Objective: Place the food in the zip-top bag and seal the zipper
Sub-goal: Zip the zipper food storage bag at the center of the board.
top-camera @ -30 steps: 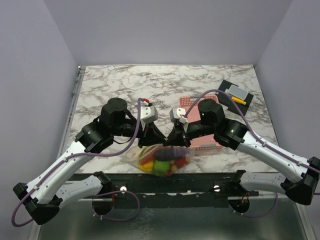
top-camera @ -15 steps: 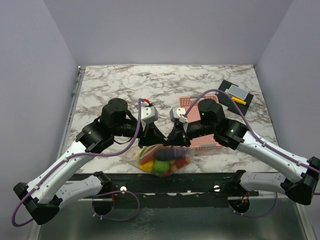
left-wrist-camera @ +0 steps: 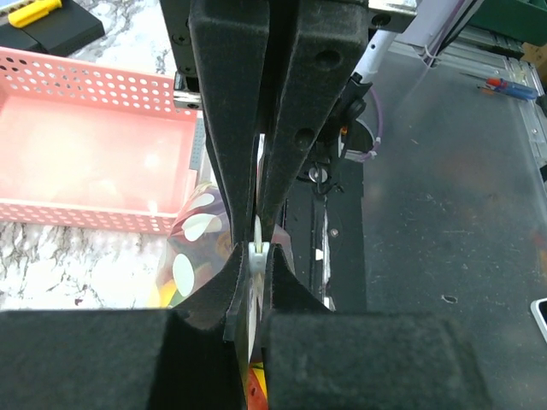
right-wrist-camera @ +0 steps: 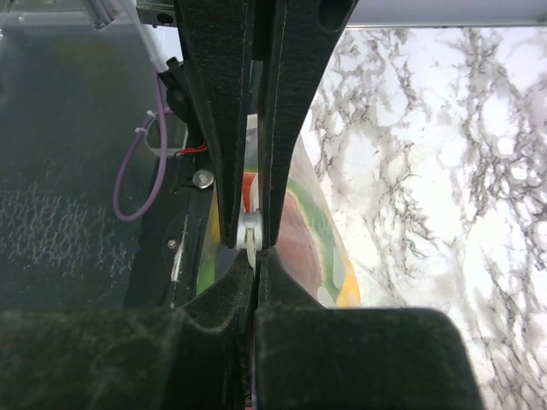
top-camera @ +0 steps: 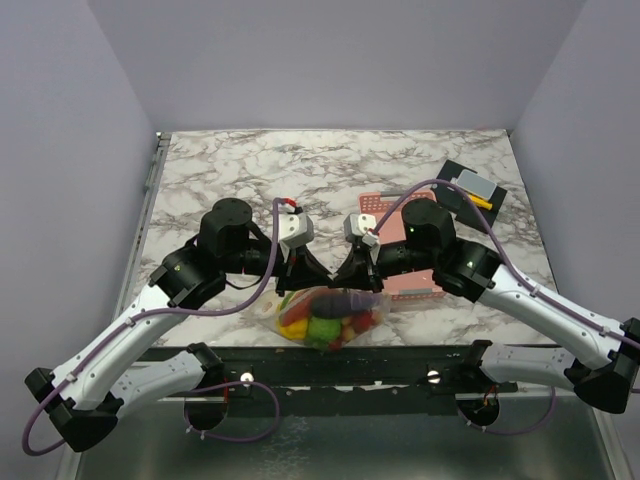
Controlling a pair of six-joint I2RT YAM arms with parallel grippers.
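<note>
Worktop [top-camera: 250, 170]: marbled, carrying everything listed below.

Basket [top-camera: 408, 288]: pink, perforated, no food showing in it, just right of the bag.

Mat [top-camera: 470, 195]: black, far right corner, with small yellow and grey items on it; not part of the job.

Bag [top-camera: 364, 322]: clear, dotted on one face, at the near edge of the worktop between my two arms, mouth edge up.

Food [top-camera: 320, 330]: yellow, green, red and purple pieces, all inside the bag as far as I can see. I judge the loading done and the sealing in progress.

Left hand [top-camera: 318, 282]: closed tight on the mouth edge, the strip pinched between its pads.

Right hand [top-camera: 345, 282]: likewise clamped on the same edge, close beside the left.

Zipper [left-wrist-camera: 257, 254]: thin pale strip, seen pressed flat in each wrist view.

Risks, as I judge them:
- the short stretch between my hands may stay unmated if I press only where I grip;
- sliding outward with uneven pressure could let the slick strip slip from the pads;
- food bulging up toward the mouth could force the seal open;
- the bag sits at the worktop's edge, so a careless release could tip it off.
</note>
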